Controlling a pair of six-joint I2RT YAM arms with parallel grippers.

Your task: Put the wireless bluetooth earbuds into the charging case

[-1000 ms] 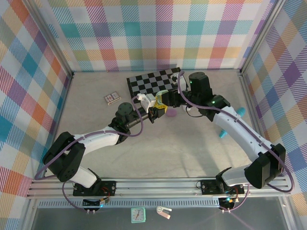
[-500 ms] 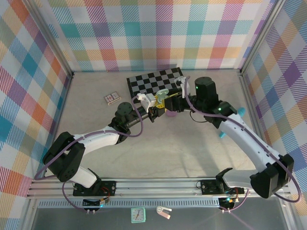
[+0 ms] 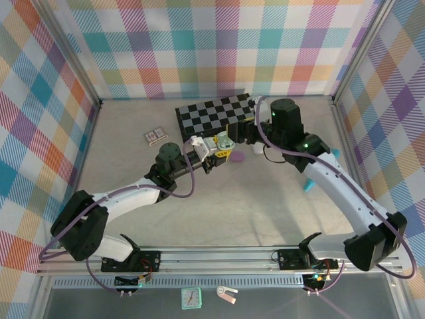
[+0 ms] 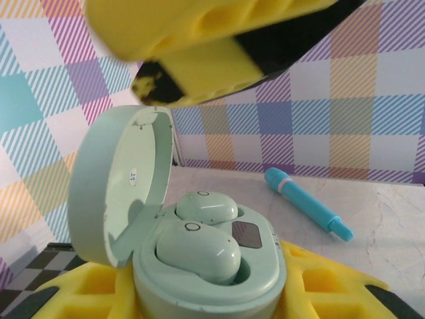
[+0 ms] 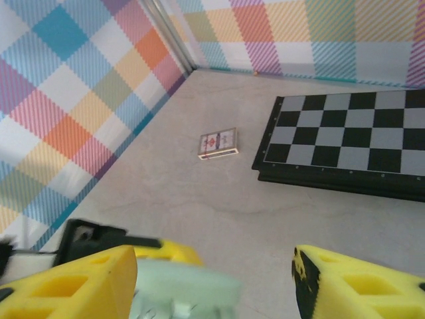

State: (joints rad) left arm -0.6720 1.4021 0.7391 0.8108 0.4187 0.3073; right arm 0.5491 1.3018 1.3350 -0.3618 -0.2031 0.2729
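In the left wrist view a mint green charging case (image 4: 260, 269) stands with its lid (image 4: 123, 183) swung open. Two mint wireless bluetooth earbuds lie side by side in its wells, one in front (image 4: 199, 251) and one behind (image 4: 206, 206). My left gripper (image 4: 206, 296) is shut on the case body, and its yellow fingers (image 4: 339, 289) show on either side. From above, the left gripper (image 3: 214, 151) holds the case (image 3: 224, 142) over the table. My right gripper (image 3: 235, 135) hovers just beyond the case, open. Its fingers (image 5: 80, 286) stand wide, and the blurred case (image 5: 186, 292) lies by the left one.
A black and white chessboard (image 3: 212, 113) lies at the back, and a small card box (image 3: 155, 137) sits to its left. A small lilac item (image 3: 238, 158) rests on the table under the grippers. A teal pen (image 3: 307, 184) lies to the right. Plaid walls close in the table.
The right gripper has opened and drawn back a little from the case. The left arm has shifted slightly, still holding the case.
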